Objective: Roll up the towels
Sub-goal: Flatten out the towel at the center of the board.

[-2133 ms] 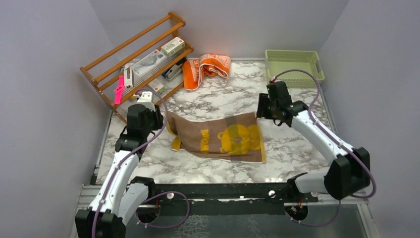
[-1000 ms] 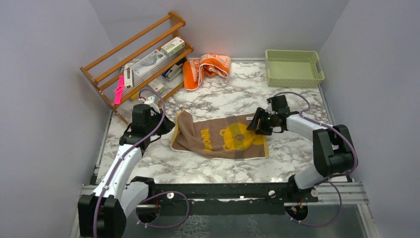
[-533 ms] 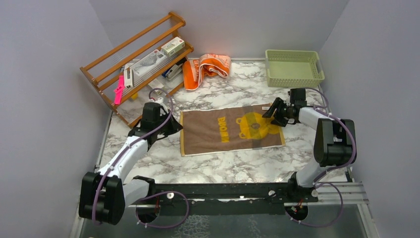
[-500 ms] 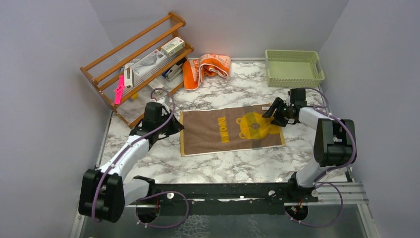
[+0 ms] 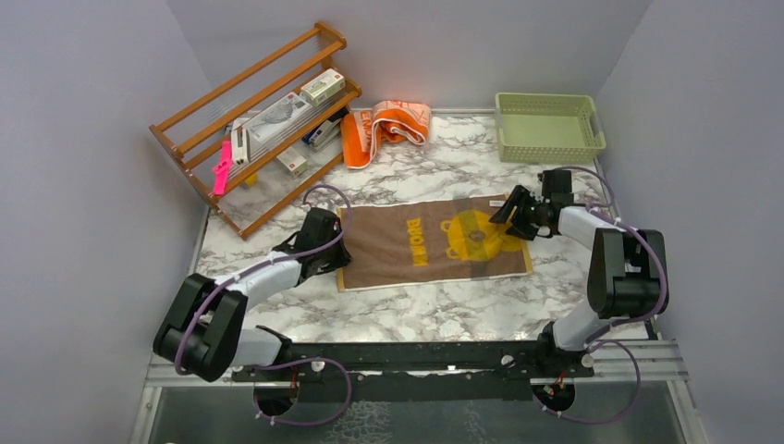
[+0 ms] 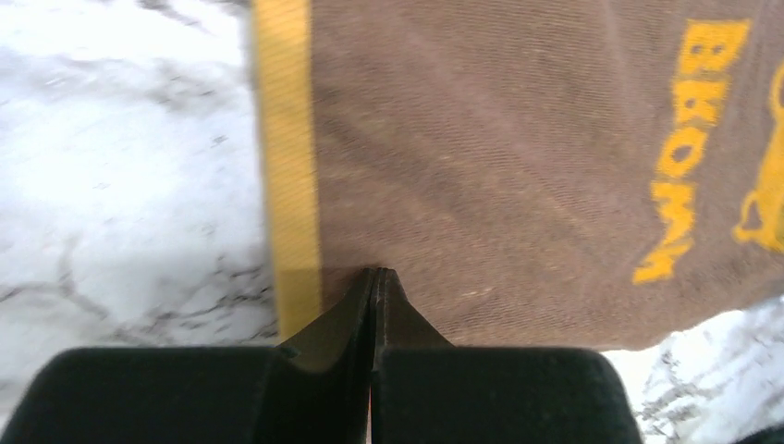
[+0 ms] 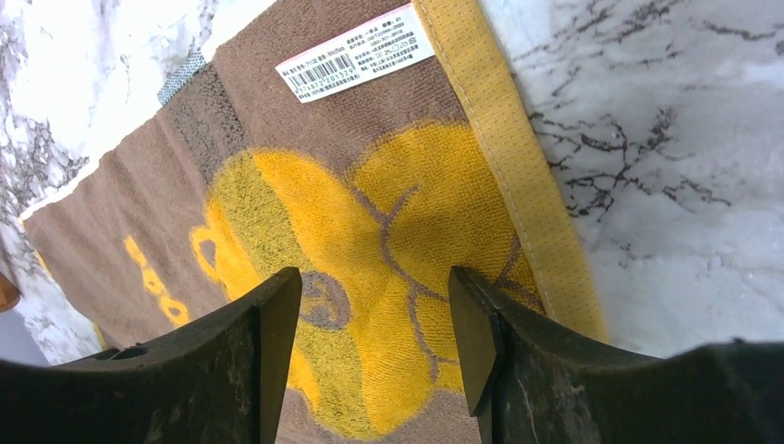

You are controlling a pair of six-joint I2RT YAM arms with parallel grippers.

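Rolling not yet begun. Brown towel (image 5: 433, 242) is lying flat on counter (image 5: 416, 305), directly beneath right tool (image 7: 374, 287), which is gaping, released. Left tool (image 6: 376, 274), clenched with nothing seen between its fingers, is touching the towel's edge. Orange towel (image 5: 386, 129) is sitting crumpled, well beyond both.

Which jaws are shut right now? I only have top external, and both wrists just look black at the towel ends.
Observer: Left wrist view: the left gripper has its jaws shut, tips on the brown towel just inside its yellow border.
Operator: Right side?
Observer: The right gripper has its jaws open, straddling the yellow bear face.
Operator: Anything on the cloth there?
Observer: A white barcode label lies face up by the border at that end.
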